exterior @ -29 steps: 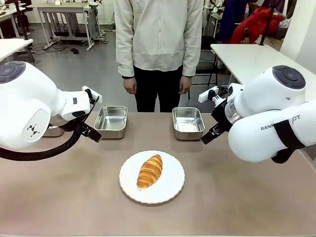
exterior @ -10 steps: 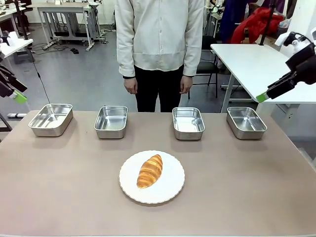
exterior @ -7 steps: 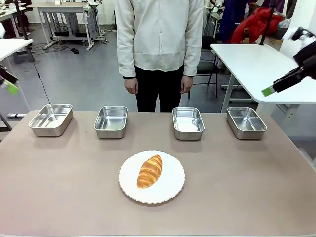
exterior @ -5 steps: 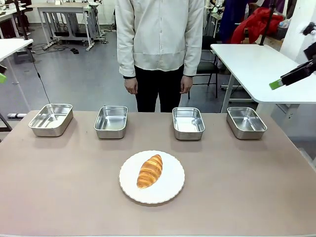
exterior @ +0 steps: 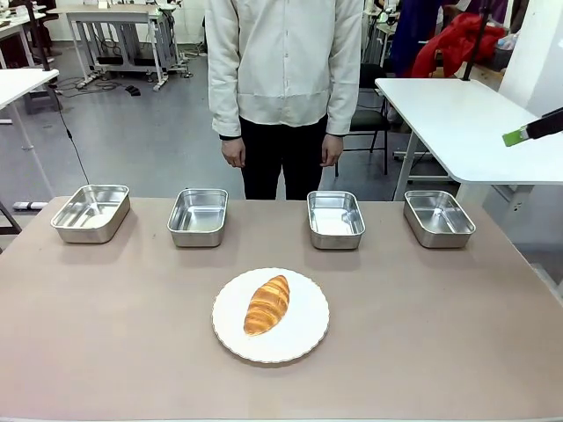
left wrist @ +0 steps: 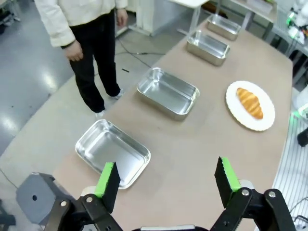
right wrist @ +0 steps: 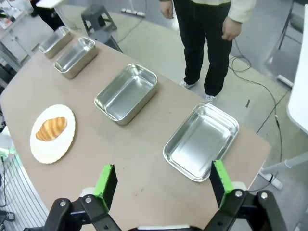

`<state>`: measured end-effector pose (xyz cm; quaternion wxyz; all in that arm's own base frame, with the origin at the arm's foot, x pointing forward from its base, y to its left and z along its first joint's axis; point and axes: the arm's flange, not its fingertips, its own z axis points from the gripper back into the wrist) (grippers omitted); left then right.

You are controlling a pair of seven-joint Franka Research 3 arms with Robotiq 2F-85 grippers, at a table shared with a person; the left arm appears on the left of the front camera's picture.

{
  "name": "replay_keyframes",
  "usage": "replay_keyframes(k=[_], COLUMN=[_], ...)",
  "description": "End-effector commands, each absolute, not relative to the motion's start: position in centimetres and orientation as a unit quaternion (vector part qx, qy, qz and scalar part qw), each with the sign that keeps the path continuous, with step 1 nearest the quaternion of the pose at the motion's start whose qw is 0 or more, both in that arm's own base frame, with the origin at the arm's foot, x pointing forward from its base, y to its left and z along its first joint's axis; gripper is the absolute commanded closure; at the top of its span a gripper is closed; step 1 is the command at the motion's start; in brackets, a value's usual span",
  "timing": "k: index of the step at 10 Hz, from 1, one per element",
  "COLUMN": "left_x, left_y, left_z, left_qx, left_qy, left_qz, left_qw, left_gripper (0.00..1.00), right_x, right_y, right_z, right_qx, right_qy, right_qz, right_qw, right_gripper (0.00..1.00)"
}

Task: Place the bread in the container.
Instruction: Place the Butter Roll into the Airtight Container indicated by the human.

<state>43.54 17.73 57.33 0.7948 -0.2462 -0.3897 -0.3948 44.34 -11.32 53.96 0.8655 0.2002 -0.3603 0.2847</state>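
Note:
The bread, a golden-brown croissant [exterior: 266, 304], lies on a round white plate [exterior: 303, 336] at the table's middle front. Behind it, several shiny steel containers stand in a row, among them a left-middle one [exterior: 198, 216] and a right-middle one [exterior: 335, 219]; all are empty. My left gripper [left wrist: 167, 178] is open, high up beyond the table's left end, the leftmost tray [left wrist: 113, 153] ahead of it, with the croissant [left wrist: 249, 102] far off. My right gripper [right wrist: 162, 184] is open, high above the rightmost tray [right wrist: 201, 141]. One of its green-tipped fingers [exterior: 515, 137] pokes in at the right edge.
A person in a cream shirt [exterior: 283, 61] stands at the far side, hands hanging down. A white table [exterior: 449, 114] stands beyond the right end. The brown tabletop [exterior: 132, 334] around the plate is bare.
Both arms have swung up and outward, off the table. The left gripper has left the front view; the right one has drifted to its right edge. Croissant and trays have not moved.

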Motion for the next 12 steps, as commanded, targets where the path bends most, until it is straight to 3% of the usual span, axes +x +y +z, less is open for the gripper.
replay_keyframes(k=[1, 8, 12], left_x=[43.5, 44.1, 44.2], left_y=[17.4, 16.4, 17.0], left_z=[58.2, 57.9, 58.0], left_qx=[-0.232, -0.222, -0.222], left_qy=[-0.417, -0.403, -0.407], left_qz=[-0.384, -0.347, -0.368], left_qw=[0.791, 0.817, 0.806], left_gripper=[0.0, 0.0, 0.0], right_x=[45.1, 45.0, 45.0], right_y=[-12.1, -12.1, -12.1], right_z=[54.3, 54.5, 54.5], right_qx=[0.216, 0.214, 0.214], right_qy=[-0.373, -0.367, -0.367], right_qz=[0.29, 0.271, 0.271], right_qw=[0.855, 0.863, 0.863], right_gripper=[0.0, 0.0, 0.0])
